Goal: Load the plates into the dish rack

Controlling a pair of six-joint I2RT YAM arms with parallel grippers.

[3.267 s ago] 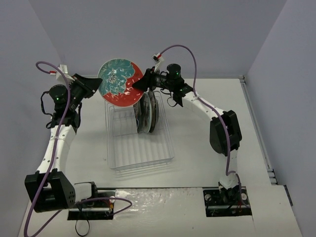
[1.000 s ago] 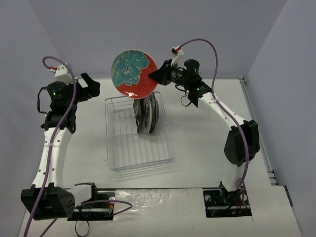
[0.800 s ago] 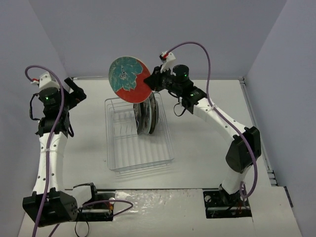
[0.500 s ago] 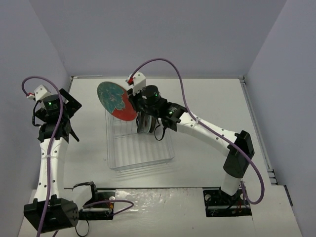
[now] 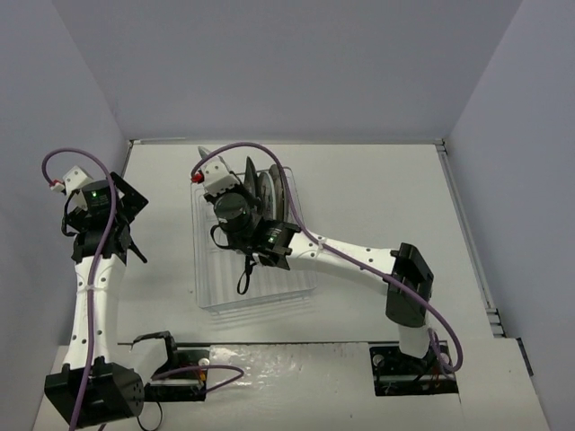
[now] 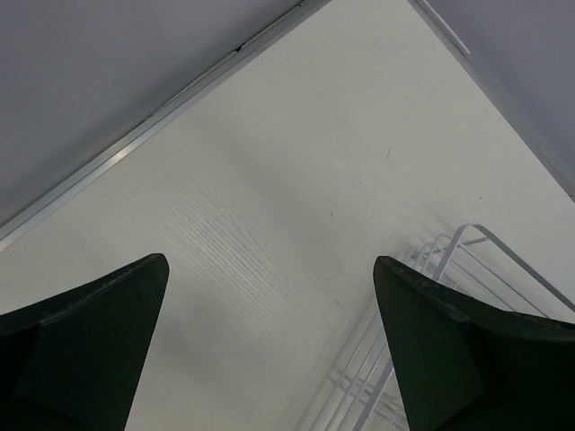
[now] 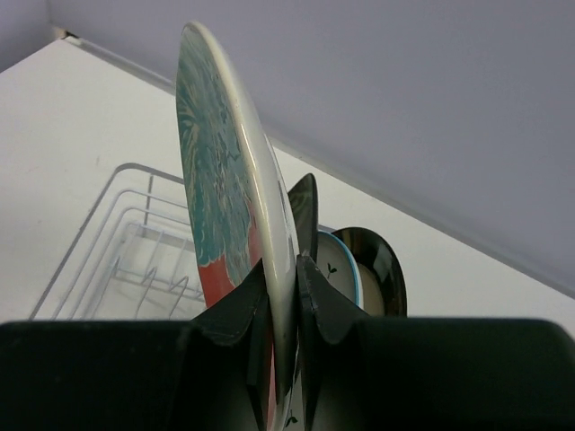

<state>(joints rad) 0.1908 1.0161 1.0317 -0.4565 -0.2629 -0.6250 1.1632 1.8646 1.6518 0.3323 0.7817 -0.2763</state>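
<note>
The right end effector (image 7: 283, 269) was pressed together on the lower rim of the red plate (image 7: 216, 180), one finger (image 7: 243, 310) on each face. It held the plate upright and edge-on over the dish rack (image 7: 135, 224). I judged this step to be the lowering of the last plate into a free slot. The black plate (image 7: 304, 208), the white plate (image 7: 334, 268) and the dark glossy plate (image 7: 382, 269) already stood on edge in the rack, just beside the red one.

To do it well, I would have kept the plate vertical and parallel to its neighbours. I would have lined its lower edge with a gap between the prongs (image 7: 166, 283) and come down slowly, opening only when the rim sat between the wires. Any tilt toward the black plate risked a knock. From these views I could not tell if the red plate touched the rack.

The red plate was round, thin at the rim, with a teal flower on red glaze and a pale edge. The glaze looked smooth and probably slippery, so so small a pinch was not very secure. The rack was of thin silvery wire, light in appearance, and I thought it could slide on the smooth white counter (image 6: 269, 162).

The left end effector (image 6: 269, 260) was spread wide and held nothing, well apart at the rack's left side.
</note>
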